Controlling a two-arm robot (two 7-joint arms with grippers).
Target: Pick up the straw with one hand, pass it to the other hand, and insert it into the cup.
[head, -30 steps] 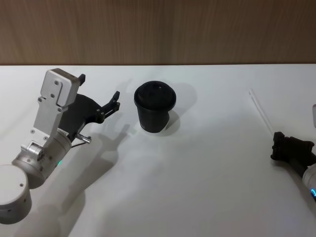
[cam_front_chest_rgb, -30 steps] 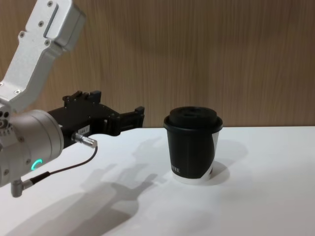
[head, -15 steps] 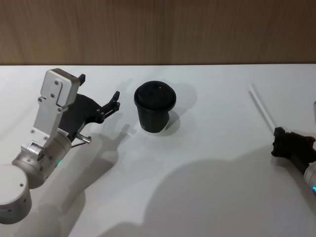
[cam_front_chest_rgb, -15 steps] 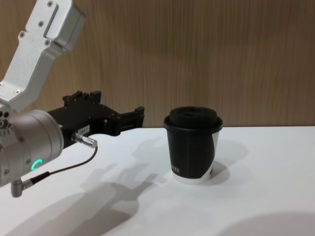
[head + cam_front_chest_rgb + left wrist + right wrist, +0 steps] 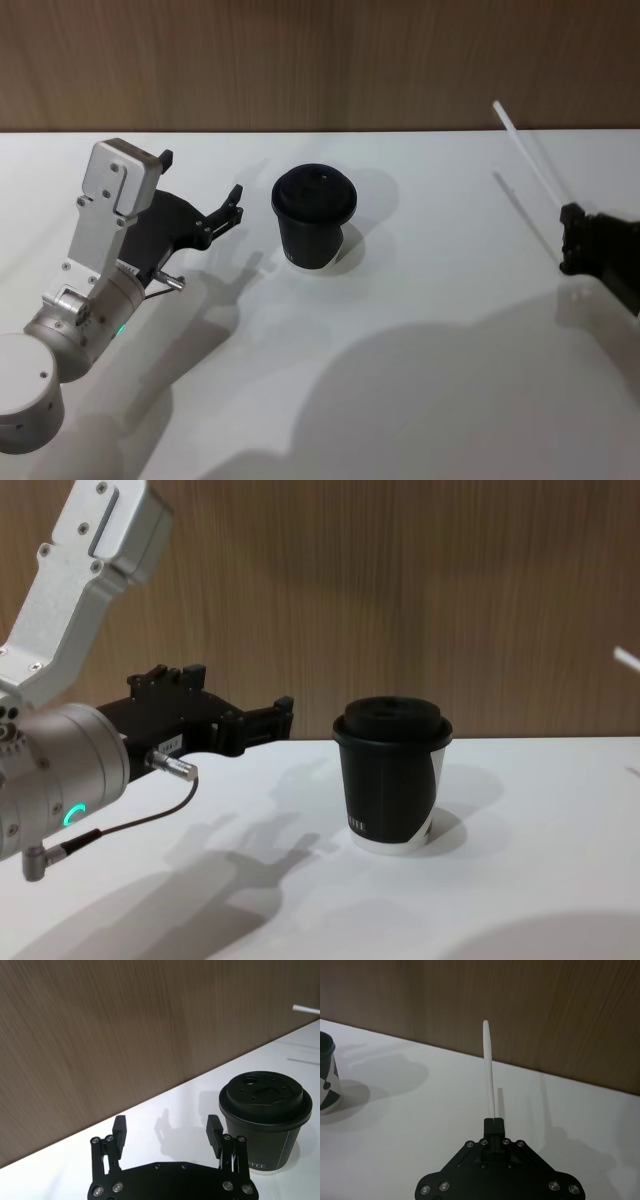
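Two grippers work over a white worktop [image 5: 400, 350].

Head view: the left gripper [image 5: 202, 172] hovers at the left, just beside the cup [image 5: 313, 230], with its fingers spread wide and holding nothing. The cup stands upright near the middle with its domed lid on. At the right edge, the right gripper [image 5: 572, 240] has its fingers pinched together on the lower end of the straw [image 5: 525, 150]. The straw slants up toward the wooden wall [image 5: 320, 60], clear of the worktop and well apart from the cup.

Left wrist view: the two parted fingers point towards the wall, with the cup close on one side. The tip of the straw [image 5: 305, 1009] shows at the far edge.

Right wrist view: the straw [image 5: 489, 1070] rises straight out from between the closed fingers, and its free end is bare.

Chest view: the open left gripper is level with the cup's lid.

Judged from this, the pick-up looks done. The handover to the left gripper and the insertion through the lid are not yet done.
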